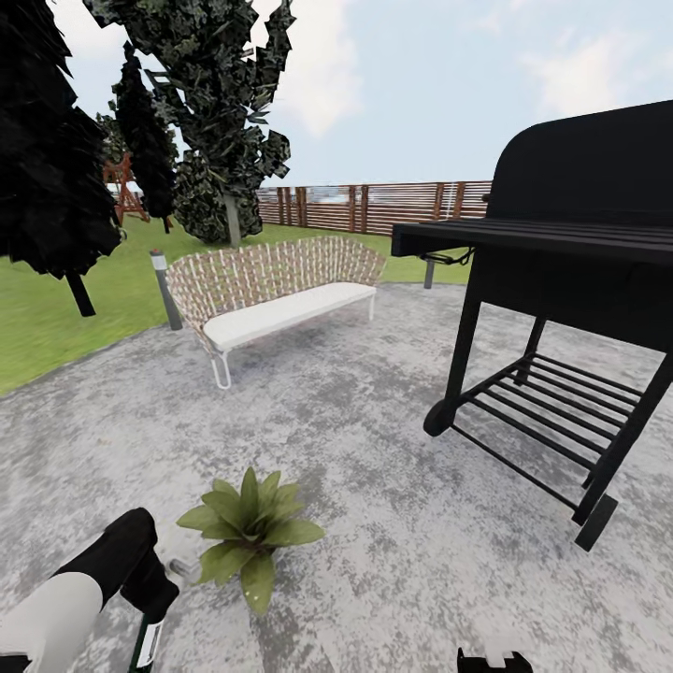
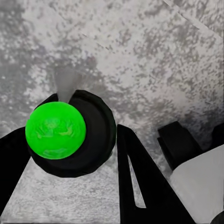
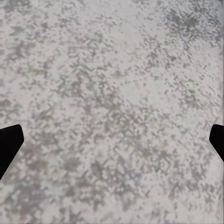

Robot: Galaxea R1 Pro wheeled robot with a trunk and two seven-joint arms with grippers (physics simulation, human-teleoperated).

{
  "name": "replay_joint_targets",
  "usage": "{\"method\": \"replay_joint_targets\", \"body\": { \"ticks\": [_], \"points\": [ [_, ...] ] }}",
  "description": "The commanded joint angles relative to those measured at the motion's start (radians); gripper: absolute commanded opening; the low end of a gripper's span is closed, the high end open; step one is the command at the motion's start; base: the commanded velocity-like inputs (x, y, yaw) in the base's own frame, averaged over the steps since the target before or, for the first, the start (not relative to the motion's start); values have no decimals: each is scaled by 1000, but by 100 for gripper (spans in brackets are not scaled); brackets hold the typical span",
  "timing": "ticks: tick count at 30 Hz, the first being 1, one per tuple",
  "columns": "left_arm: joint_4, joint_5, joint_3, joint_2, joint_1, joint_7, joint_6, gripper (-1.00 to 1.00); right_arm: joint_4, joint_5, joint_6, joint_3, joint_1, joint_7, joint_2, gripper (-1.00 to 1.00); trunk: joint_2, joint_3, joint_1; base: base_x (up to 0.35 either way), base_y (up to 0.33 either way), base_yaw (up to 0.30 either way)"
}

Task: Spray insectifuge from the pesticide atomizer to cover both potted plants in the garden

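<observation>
The left gripper (image 2: 70, 154) is closed around the pesticide atomizer (image 2: 74, 133), its dark fingers (image 2: 140, 186) pressing the rounded black body from both sides, with the bright green spot (image 2: 55, 130) facing the wrist camera and a faint grey haze showing just past the bottle over the paving. In the head view the left arm (image 1: 93, 579) comes in at the near left corner, black and white, with the gripper low at the picture's edge. Just right of it, and close, sits one potted plant (image 1: 250, 528), a low rosette of pointed green leaves on the mottled grey patio (image 1: 374, 467); its pot is hidden under the leaves. The right gripper (image 3: 112, 140) stands wide open and holds nothing, its two dark fingertips (image 3: 9, 144) at the far sides of its wrist view over bare paving; in the head view its top (image 1: 495, 662) shows at the near right edge. Open paving lies ahead of the plant and to its right. Farther off, a black barbecue grill (image 1: 561, 299) stands on the right, its lower rack and wheel (image 1: 437, 418) reaching toward the middle. A woven bench (image 1: 271, 290) with a white cushion stands far left of centre near the patio's edge, where the lawn (image 1: 56, 318) begins. Dark trees (image 1: 215, 121) and a wooden fence (image 1: 374, 206) close the far side. No readable writing or label appears on anything.
</observation>
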Motion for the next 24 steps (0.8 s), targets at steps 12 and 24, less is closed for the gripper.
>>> {"method": "replay_joint_targets", "body": {
  "ticks": [12,24],
  "points": [
    [-1,-1,-3,-99,-8,33,16,-100,0,-9,-3,9,0,-3,0,100,0,-1,0,16,-8,0],
    [-1,5,-3,-60,44,80,11,-100,-1,-12,-3,6,0,-4,4,100,0,-4,0,0,0,0]
  ]
}}
